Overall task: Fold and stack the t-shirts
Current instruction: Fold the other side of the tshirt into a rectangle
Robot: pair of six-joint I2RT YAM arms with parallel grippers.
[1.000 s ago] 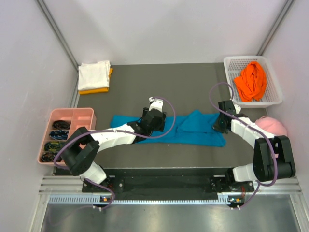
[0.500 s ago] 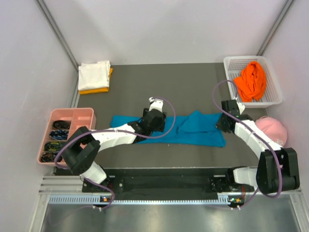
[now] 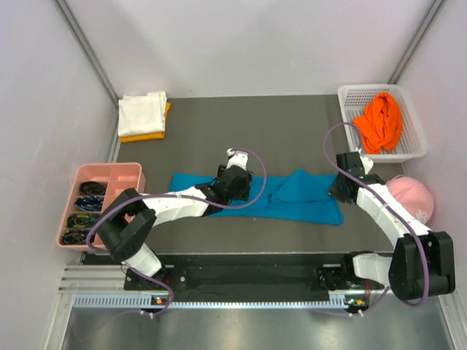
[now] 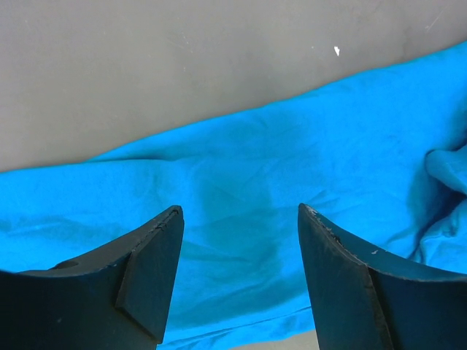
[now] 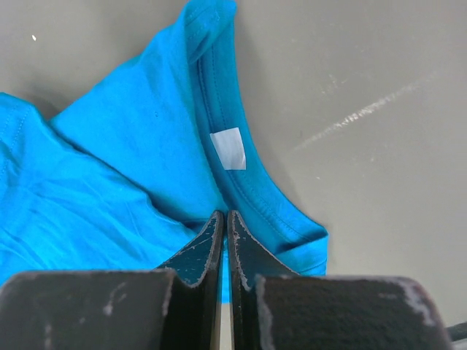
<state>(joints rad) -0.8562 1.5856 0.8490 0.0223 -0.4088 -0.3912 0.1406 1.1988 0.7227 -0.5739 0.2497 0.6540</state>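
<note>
T-shirt (image 3: 292, 198) long axis left-right; collar (image 5: 219, 95) rightward

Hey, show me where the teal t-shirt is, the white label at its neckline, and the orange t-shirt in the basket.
teal t-shirt (image 3: 299, 195), top external view, on the flat cloth right of its middle.
white label (image 5: 231, 149), right wrist view, on the label's centre.
orange t-shirt (image 3: 381, 122), top external view, on the middle of the bunched cloth.

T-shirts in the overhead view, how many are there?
4. A teal-blue t-shirt lies spread mid-table; a white t-shirt sits folded at the far left on a yellow-orange t-shirt; a bright orange t-shirt is bunched in the white basket, far right. Others may be hidden.
</note>
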